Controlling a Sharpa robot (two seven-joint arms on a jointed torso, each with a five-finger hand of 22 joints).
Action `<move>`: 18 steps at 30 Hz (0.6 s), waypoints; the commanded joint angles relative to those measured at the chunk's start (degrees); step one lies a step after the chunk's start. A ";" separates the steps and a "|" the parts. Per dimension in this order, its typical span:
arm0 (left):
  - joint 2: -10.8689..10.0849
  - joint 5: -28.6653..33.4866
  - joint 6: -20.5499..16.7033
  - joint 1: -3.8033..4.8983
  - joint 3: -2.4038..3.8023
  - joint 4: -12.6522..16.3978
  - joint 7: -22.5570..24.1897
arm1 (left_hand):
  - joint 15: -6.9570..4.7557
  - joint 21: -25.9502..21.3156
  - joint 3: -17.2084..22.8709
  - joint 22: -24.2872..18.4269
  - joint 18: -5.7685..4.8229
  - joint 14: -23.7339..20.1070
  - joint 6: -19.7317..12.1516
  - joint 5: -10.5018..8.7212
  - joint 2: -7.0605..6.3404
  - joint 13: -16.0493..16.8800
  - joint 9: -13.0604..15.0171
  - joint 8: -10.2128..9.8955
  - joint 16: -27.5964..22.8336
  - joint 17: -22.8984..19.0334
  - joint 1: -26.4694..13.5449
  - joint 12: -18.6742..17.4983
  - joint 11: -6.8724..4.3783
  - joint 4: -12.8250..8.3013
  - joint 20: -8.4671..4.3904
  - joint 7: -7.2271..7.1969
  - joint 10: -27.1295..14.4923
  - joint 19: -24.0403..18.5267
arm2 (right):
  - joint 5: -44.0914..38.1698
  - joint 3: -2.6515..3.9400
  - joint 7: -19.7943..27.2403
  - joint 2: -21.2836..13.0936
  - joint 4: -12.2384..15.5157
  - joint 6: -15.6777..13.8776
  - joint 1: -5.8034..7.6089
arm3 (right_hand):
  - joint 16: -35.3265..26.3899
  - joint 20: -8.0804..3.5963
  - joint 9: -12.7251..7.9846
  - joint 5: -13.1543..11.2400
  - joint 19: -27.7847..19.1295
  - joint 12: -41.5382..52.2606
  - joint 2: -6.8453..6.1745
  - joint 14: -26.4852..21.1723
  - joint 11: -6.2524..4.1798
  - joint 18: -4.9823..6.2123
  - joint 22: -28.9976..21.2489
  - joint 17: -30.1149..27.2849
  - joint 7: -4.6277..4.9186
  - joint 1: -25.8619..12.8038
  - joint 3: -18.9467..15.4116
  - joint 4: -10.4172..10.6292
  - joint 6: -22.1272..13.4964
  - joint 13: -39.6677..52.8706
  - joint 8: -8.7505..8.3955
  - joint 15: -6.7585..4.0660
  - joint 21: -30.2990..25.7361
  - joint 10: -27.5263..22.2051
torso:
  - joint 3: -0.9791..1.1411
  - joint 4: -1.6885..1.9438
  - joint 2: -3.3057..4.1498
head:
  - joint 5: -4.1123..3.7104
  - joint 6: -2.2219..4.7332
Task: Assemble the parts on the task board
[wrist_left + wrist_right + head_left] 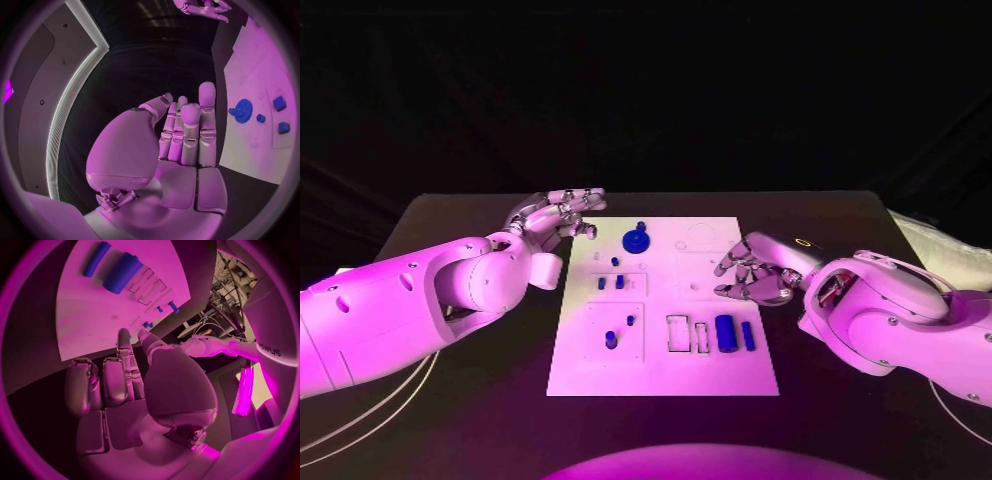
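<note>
Flat white task board (661,370) mid black matte table (473,420). Small blue parts: round gear (636,241), thick cylinder (727,332), slim rod (749,335). Left hand (560,218), right hand (754,275) empty, fingers loosely apart, over board edges.

Your head camera looks down from above at the whole task board (661,300). Each wrist camera sits close behind its own hand, facing along the fingers. All three see the board and its blue parts (122,273).
</note>
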 commanded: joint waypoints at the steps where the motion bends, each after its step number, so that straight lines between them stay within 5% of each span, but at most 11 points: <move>1: 0.23 -0.25 1.04 -0.07 0.04 -0.05 0.18 | -0.10 -0.25 -0.26 -0.04 0.77 -0.30 -0.36 0.29 0.00 0.07 -0.05 0.11 -0.28 -0.05 0.34 0.29 0.01 -0.11 0.09 0.05 -0.42 -0.12 | 2.51 -0.24 -8.35 -0.75 0.57 1.38 -0.15 | 2.80 -0.25 0.55 3.28 1.10 7.94 -0.78 3.30 -0.56 -1.03 2.17 3.49 -0.96 -4.02 -3.01 3.91 0.33 7.74 1.23 -0.74 1.54 -0.15 | -0.04 -0.34 -0.01 | -1.56 0.24; 3: 0.36 -0.25 1.14 -0.13 0.03 -0.07 0.17 | -0.10 -0.25 -0.26 -0.04 0.77 -0.30 -0.36 0.29 0.00 0.07 -0.05 0.11 -0.28 -0.05 0.34 0.29 0.01 -0.11 0.09 0.05 -0.42 -0.12 | 2.70 -0.42 -10.13 -1.13 0.81 2.43 -0.31 | 5.26 0.18 1.49 6.40 1.73 23.67 -0.78 3.27 -0.62 -1.57 4.02 6.51 -0.99 -2.99 -6.58 6.01 -0.81 25.24 2.90 -1.32 2.84 -3.61 | -0.08 -0.37 -0.02 | -1.81 0.20; 5: 0.44 -0.25 1.23 -0.18 0.03 -0.07 0.13 | -0.10 -0.25 -0.26 -0.04 0.77 -0.30 -0.36 0.29 0.00 0.07 -0.05 0.11 -0.28 -0.05 0.34 0.29 0.01 -0.11 0.09 0.05 -0.42 -0.12 | 2.78 -0.55 -11.50 -1.37 1.00 3.50 -0.48 | 6.63 -0.24 2.19 6.40 2.15 31.16 0.66 3.36 -0.48 -1.58 5.14 8.38 -0.65 -2.29 -8.64 7.82 -1.58 34.15 4.19 -0.36 3.56 -4.67 | -0.11 -0.31 -0.03 | -2.04 0.16; 6: 0.48 -0.25 1.28 -0.20 0.03 -0.07 0.09 | -0.10 -0.25 -0.26 -0.04 0.77 -0.30 -0.36 0.29 0.00 0.07 -0.05 0.11 -0.28 -0.05 0.34 0.29 0.01 -0.11 0.09 0.05 -0.42 -0.12 | 2.73 -0.64 -12.21 -1.51 1.08 4.31 -0.56 | 7.01 -0.22 2.37 5.90 2.25 32.97 0.02 3.40 -0.28 -1.62 5.40 8.93 -0.67 -2.44 -9.80 8.28 -1.88 36.39 4.51 -0.27 3.73 -4.74 | -0.10 -0.30 0.00 | -2.06 0.16; 18: 0.51 -0.25 1.45 -0.32 0.03 -0.20 -0.05 | -0.09 -0.35 -0.28 -0.10 0.78 -0.32 -0.32 0.29 0.07 0.09 -0.03 0.16 -0.26 -0.08 0.35 0.40 0.00 -0.10 0.11 0.04 -0.41 -0.14 | 1.45 -1.40 -14.24 -0.33 0.50 8.13 -2.02 | 7.74 0.05 3.66 5.09 2.36 36.83 1.22 3.38 -0.18 -1.71 6.08 9.88 -0.67 -2.00 -14.59 9.45 -3.20 42.47 7.07 -0.11 4.15 -5.45 | -0.11 -0.15 0.05 | -2.38 0.25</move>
